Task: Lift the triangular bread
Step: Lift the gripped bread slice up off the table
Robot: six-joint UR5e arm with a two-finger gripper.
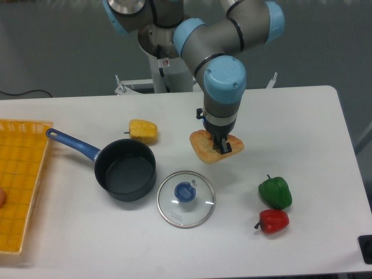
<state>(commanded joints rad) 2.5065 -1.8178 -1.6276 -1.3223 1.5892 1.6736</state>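
A: What's closest to the camera on my feed?

B: I see a small red bell pepper (272, 221) nearest, touching or just beside a green bell pepper (275, 192) behind it, on the right of the white worktop (325, 151). Left of them lies a round glass lid with a blue knob (186, 198), and just beyond it a dark saucepan with a blue handle (124, 169). A yellow mesh basket (20, 180) sits at the left edge.

A: And the target?

B: The flat golden-orange triangular bread (206, 147) hangs above mid-worktop, right of the saucepan. My black two-finger end effector (223, 147) has it by its right half, fingers clenched across the bread. It's lifted off the surface.

A: Farther back?

B: A chunky yellow bell pepper (143, 131), behind the saucepan.
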